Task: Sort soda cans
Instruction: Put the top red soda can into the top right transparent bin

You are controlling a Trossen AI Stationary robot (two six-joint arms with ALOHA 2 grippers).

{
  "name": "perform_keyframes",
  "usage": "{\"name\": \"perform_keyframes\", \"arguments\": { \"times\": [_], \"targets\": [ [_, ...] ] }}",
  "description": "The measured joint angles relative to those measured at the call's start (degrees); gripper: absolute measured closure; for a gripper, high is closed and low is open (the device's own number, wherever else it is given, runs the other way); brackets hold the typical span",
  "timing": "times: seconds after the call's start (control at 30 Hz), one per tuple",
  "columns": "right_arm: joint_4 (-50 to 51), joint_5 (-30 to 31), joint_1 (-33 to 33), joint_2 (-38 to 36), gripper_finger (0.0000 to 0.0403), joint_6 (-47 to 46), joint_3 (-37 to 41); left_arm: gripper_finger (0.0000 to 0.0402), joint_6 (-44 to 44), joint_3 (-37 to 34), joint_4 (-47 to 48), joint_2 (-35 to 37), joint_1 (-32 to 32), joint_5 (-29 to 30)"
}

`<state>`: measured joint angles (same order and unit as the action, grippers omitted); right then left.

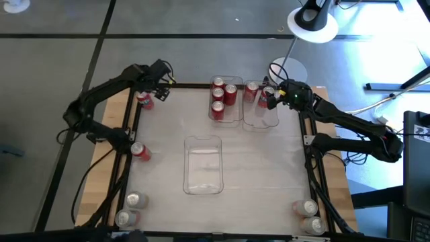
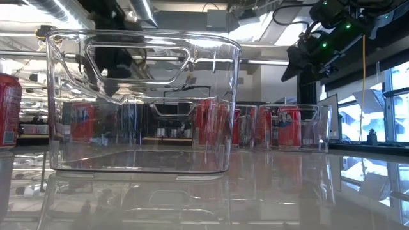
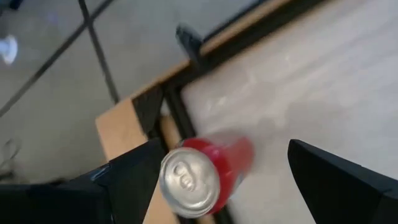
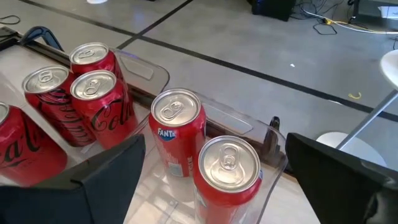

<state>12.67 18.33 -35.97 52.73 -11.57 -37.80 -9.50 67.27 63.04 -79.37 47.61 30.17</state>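
A red soda can (image 3: 205, 174) stands upright at the table's far left corner (image 1: 144, 101). My left gripper (image 3: 225, 149) hangs open above it, one finger on either side, touching nothing (image 1: 156, 89). My right gripper (image 4: 214, 146) is open over the far right clear bin (image 1: 261, 115), which holds two red cans (image 4: 177, 134) (image 4: 229, 169). The clear bin (image 1: 226, 115) beside it holds several red cans (image 4: 99, 102). Loose cans stand at the left edge (image 1: 140, 151), the near left corner (image 1: 131, 208) and the near right corner (image 1: 309, 215).
An empty clear bin (image 1: 203, 165) sits at the table's centre and fills the low view (image 2: 144, 102). A black frame rail (image 3: 186, 118) runs along the table edge beside the far left can. A white lamp base (image 1: 312, 23) stands on the floor beyond the far edge.
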Motion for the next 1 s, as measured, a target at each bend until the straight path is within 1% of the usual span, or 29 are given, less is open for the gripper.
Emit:
{"name": "perform_keyframes", "arguments": {
  "times": [0.13,0.23,0.5,0.57,0.8,1.0],
  "targets": [
    [0.1,0.0,0.0,0.0,0.0015,0.0,0.0,0.0066,1.2,1.4,4.3,-4.2,2.9,-0.1],
    [1.0,0.0,0.0,0.0,0.0015,0.0,0.0,0.0070,1.0,2.3,5.5,-6.0,3.3,-0.4],
    [1.9,-0.1,0.0,0.0,0.0015,0.0,0.0,0.0077,-3.3,1.7,6.5,-6.8,4.1,0.5],
    [2.4,-0.5,0.0,0.0,0.0015,0.1,0.0,0.0077,-2.5,0.9,7.7,-6.8,4.6,0.6],
    [3.1,-1.1,0.0,0.0,0.0015,0.1,0.0,0.0077,-2.3,0.5,7.4,-6.9,4.1,1.6],
    [3.9,-1.1,0.0,0.0,0.0015,0.0,0.0,0.0077,-1.9,0.5,9.5,-9.5,4.1,1.5]
  ]
}}
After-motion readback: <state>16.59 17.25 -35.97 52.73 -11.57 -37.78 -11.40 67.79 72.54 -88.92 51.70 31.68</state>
